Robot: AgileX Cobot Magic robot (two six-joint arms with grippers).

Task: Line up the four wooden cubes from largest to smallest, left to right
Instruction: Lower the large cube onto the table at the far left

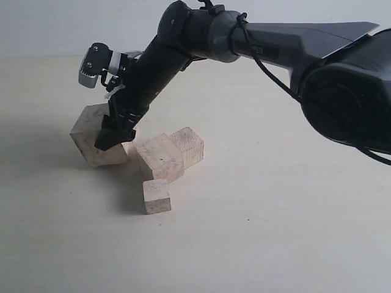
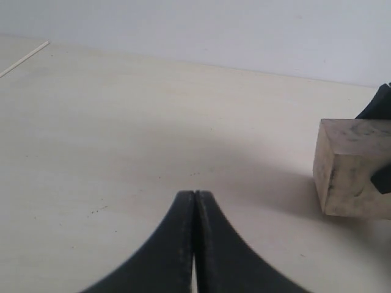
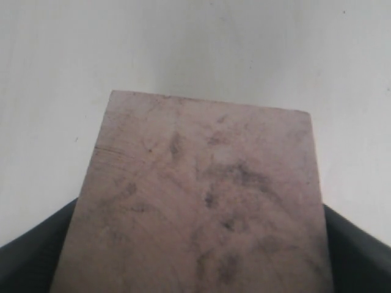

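Note:
The largest wooden cube [image 1: 90, 133] is tilted up on one edge at the left of the table, with my right gripper [image 1: 116, 135] shut on it after reaching across from the right. The right wrist view is filled by its speckled face [image 3: 204, 195], with dark fingers [image 3: 36, 262] on both sides. To its right lie a mid-sized cube [image 1: 160, 157] and a slightly smaller one [image 1: 190, 145] touching it; the smallest cube [image 1: 157, 196] sits in front. My left gripper [image 2: 194, 195] is shut and empty, well above bare table, with the held cube [image 2: 354, 168] off to one side.
The right arm [image 1: 269, 43] stretches across the pale table [image 1: 275, 232] from its bulky base [image 1: 348, 85] at the right. A thin pale strip [image 2: 24, 58] lies far off in the left wrist view.

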